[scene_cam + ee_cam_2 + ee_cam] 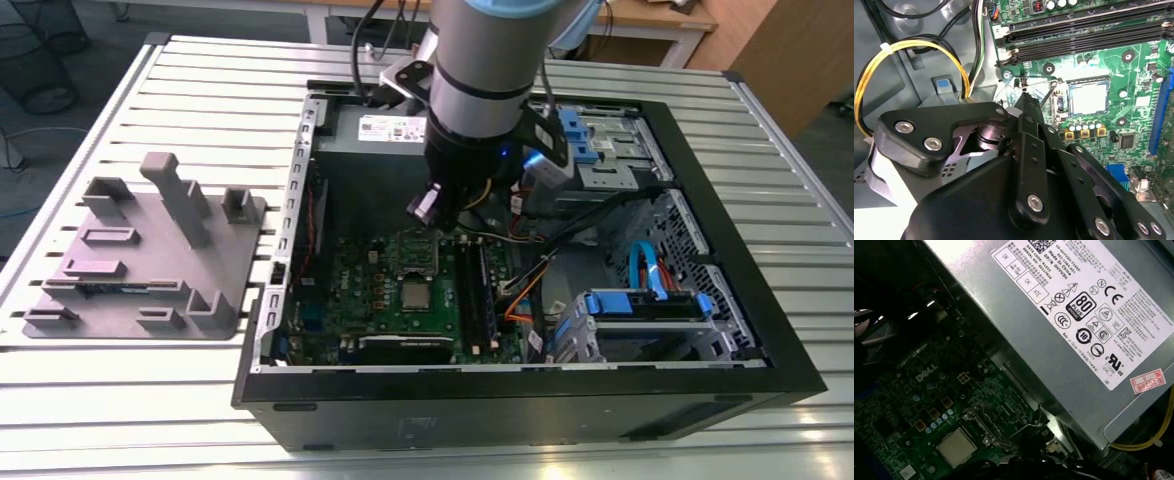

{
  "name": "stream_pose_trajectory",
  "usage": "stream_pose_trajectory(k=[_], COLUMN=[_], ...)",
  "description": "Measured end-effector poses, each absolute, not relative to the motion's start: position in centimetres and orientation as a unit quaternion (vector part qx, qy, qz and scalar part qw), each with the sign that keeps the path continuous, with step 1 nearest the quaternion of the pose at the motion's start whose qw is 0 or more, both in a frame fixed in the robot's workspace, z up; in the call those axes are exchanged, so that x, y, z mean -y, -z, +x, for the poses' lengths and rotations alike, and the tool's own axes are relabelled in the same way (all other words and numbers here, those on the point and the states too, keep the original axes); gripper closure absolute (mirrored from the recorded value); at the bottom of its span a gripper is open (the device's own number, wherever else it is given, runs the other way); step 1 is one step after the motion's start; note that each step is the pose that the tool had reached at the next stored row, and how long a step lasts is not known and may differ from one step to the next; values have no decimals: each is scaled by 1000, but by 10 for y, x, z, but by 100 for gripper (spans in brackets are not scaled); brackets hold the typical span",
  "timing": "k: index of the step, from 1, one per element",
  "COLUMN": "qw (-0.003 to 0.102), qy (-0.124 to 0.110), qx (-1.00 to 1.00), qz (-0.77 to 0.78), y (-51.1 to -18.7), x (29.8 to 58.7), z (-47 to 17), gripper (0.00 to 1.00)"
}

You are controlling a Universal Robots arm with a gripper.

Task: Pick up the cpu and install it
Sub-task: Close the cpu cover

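Inside the open case point(747, 330), the cpu point(418, 294) is already sitting in its socket on the green motherboard point(354, 290); the gripper point(1024, 97), fingers together and holding nothing, is hovering just beside it.

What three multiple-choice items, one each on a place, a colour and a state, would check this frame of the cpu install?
1. Where is the cpu?
A) in a person's hand
B) seated flat on the motherboard
C) on the floor

2. What colour is the looped cable in the second wrist view?
A) yellow
B) red
C) white

3. How is the computer case?
A) shut on all sides
B) lying on its side, open on top
C) standing upright

Answers:
1 B, the cpu lies flat on the green board in all three views.
2 A, the loop is plainly yellow.
3 B, the exterior view looks straight down into the case.
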State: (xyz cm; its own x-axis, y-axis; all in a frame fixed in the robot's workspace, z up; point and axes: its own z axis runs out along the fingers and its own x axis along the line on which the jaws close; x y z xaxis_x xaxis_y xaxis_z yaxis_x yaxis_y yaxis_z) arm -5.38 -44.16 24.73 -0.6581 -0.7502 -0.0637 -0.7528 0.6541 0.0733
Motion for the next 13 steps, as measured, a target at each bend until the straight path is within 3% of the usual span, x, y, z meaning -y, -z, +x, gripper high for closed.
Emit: stream_pose_trajectory(k=[13], qw=[13], qy=[-45], qx=[-906], qz=[-422], y=[-247], x=[459], z=[-56], gripper=[89])
